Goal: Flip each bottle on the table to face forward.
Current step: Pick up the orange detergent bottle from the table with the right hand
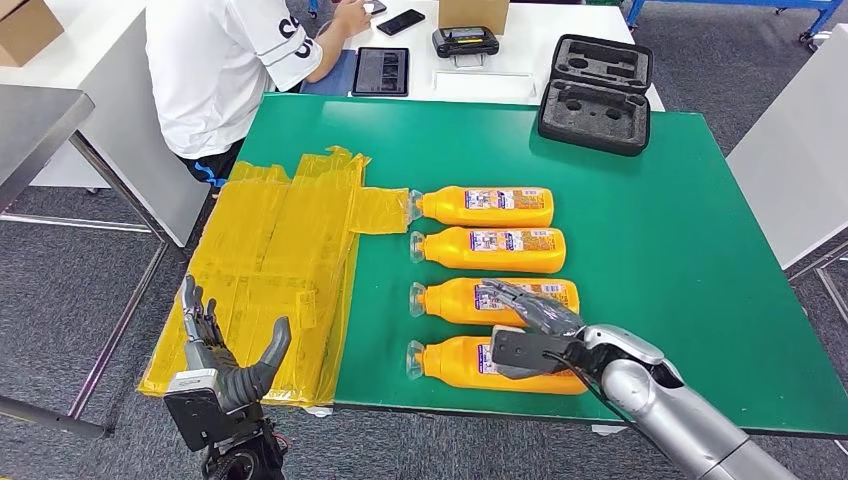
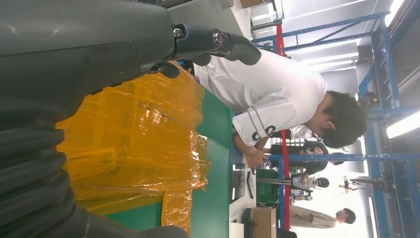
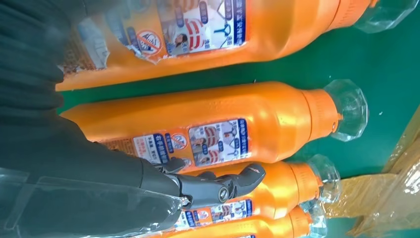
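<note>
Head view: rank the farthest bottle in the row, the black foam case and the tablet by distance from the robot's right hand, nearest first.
From the right hand:
1. Farthest bottle, at the row's far end, straight beyond the hand.
2. Black foam case, at the green table's far edge, slightly right.
3. Tablet, on the white table beyond, to the left.

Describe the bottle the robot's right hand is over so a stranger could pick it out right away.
On the green table, four orange bottles lie in a column beside the yellow plastic sheet, clear caps pointing at it. It is the nearest bottle, at the table's front edge. The right hand covers part of it and part of the bottle next to it.
</note>
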Robot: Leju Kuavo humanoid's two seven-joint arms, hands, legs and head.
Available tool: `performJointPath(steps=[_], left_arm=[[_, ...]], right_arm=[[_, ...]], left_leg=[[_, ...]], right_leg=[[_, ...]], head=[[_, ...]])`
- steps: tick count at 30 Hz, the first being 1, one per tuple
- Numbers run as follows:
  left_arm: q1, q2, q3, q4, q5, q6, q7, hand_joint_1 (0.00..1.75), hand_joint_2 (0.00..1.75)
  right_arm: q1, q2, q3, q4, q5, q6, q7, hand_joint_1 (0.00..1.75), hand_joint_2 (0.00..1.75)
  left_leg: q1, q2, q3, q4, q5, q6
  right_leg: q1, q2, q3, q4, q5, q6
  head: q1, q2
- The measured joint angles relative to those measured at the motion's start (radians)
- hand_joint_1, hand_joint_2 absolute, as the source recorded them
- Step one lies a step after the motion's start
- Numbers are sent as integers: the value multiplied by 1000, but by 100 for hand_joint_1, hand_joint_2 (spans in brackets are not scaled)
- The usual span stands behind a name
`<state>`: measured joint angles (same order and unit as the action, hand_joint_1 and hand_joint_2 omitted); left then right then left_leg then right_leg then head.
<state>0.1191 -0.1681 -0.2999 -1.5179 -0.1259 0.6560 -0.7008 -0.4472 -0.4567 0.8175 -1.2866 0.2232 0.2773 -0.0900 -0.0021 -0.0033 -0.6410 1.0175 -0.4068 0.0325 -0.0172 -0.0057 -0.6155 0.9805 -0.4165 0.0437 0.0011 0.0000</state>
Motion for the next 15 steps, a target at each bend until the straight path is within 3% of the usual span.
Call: performJointPath(steps=[7,15], left_arm=[[0,-2,3,0,0,-7,0,0,175],[4,-2,10,0,-1,-18,0,0,175]], right_arm=[[10,-21,7,-4,-2,-22,3,0,175],[116,-107,-22,-111,4,-61,22,0,175]], left_leg=[[0,0,0,0,0,0],[0,-1,0,0,-1,0]], right_leg=[[0,0,0,0,0,0],[0,-1,0,0,0,0]], head=[[0,0],[0,0]])
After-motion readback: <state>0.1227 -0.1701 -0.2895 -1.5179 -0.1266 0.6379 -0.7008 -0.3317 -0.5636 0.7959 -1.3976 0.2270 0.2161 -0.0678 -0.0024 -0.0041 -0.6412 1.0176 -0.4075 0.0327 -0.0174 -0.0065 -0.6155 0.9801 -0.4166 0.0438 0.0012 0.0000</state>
